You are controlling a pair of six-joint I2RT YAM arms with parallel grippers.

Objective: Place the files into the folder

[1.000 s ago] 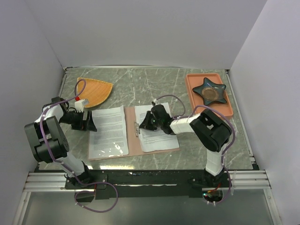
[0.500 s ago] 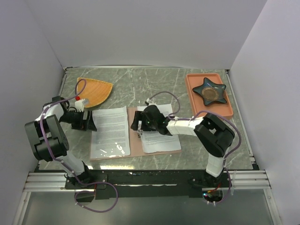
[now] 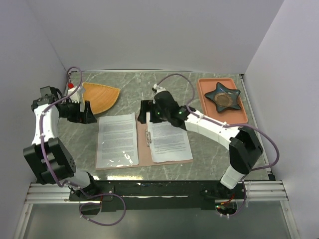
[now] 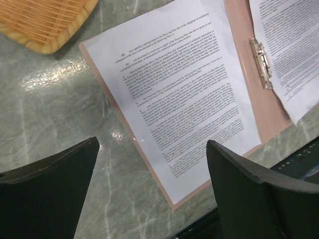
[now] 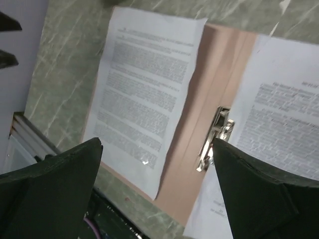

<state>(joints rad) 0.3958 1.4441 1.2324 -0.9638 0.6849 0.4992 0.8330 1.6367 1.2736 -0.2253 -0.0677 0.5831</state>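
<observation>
Your right jaws just opened and lifted off; left jaws gape too. Below them, 2 files (image 3: 117,139) lie in the open folder (image 3: 142,155).

Print on the files (image 3: 117,139) too small to read from overhead, right sheet (image 5: 284,124) cut off in my right wrist view, wicker plate (image 4: 45,20) in the left, folder (image 3: 141,155) mostly under paper.
</observation>
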